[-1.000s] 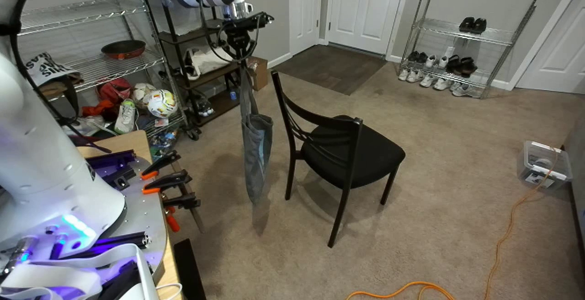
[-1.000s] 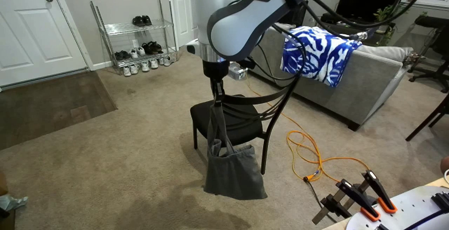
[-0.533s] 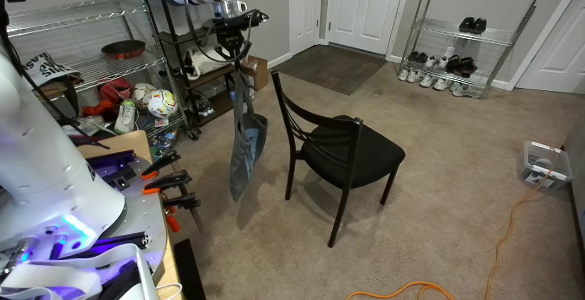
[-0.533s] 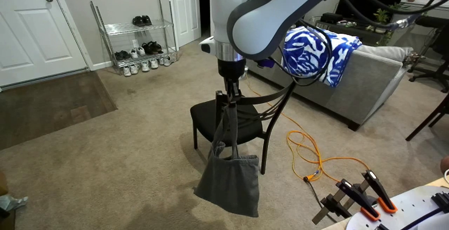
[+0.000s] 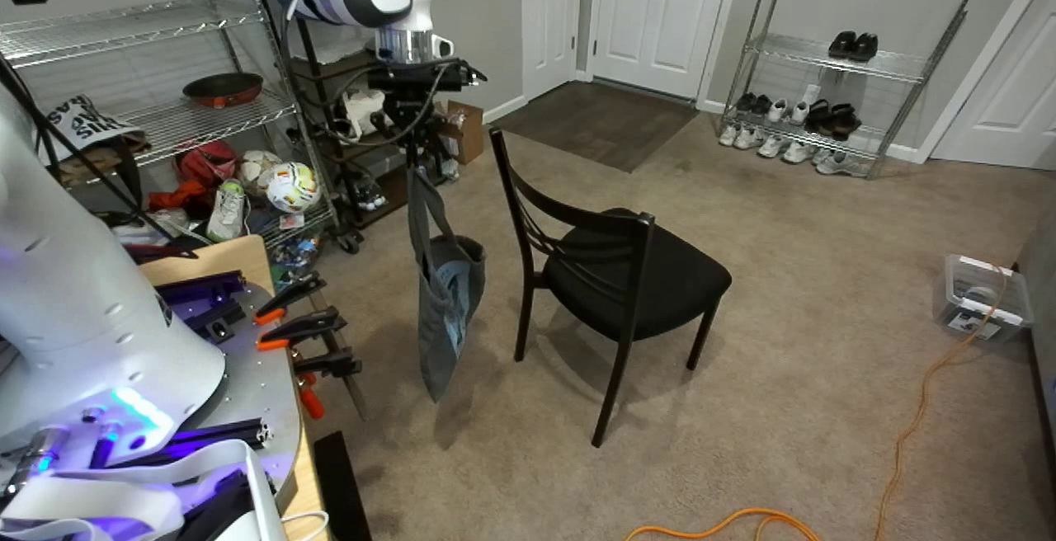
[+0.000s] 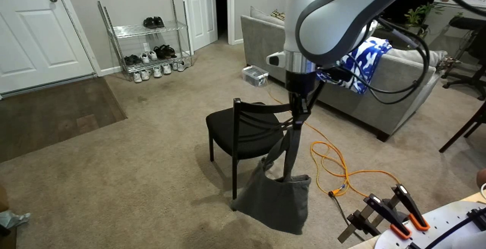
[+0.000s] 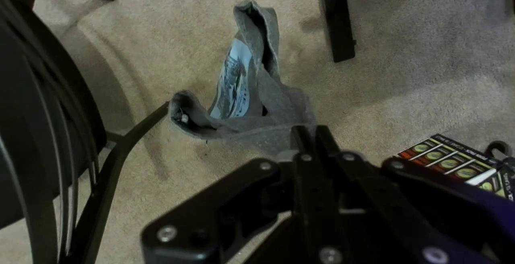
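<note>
We find a grey cloth tote bag, lower centre in an exterior view, hanging from jaws closed on its straps; we judge carrying in hand, steadiness required next.

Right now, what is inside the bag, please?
In the wrist view, a pale bit shows in one corner of the bag; I cannot tell what it is. The rest of the inside is dark or covered by folded cloth.

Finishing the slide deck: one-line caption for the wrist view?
Looking down: gray bag hanging from the shut pincer above carpet, black chair at left.
</note>
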{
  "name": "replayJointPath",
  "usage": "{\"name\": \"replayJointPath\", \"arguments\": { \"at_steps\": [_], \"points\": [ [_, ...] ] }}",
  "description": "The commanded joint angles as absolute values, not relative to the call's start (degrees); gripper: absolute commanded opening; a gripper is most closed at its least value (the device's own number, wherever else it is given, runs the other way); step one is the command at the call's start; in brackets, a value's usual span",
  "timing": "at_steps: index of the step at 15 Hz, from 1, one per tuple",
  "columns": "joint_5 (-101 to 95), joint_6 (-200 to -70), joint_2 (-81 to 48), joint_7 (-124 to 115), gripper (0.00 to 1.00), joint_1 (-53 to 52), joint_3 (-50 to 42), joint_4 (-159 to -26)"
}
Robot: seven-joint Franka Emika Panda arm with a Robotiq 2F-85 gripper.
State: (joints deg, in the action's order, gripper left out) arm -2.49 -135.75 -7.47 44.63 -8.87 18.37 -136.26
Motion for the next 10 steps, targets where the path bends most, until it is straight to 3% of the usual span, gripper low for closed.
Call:
{"name": "replayJointPath", "arguments": {
  "at_steps": [1,10],
  "points": [
    [3.98,-135.57,0.92,48.79,0.02,-6.72,15.08,-144.65],
    [9.19,-132.51,2.09,55.07,0.02,-2.35,2.76,-146.95]
  ]
}}
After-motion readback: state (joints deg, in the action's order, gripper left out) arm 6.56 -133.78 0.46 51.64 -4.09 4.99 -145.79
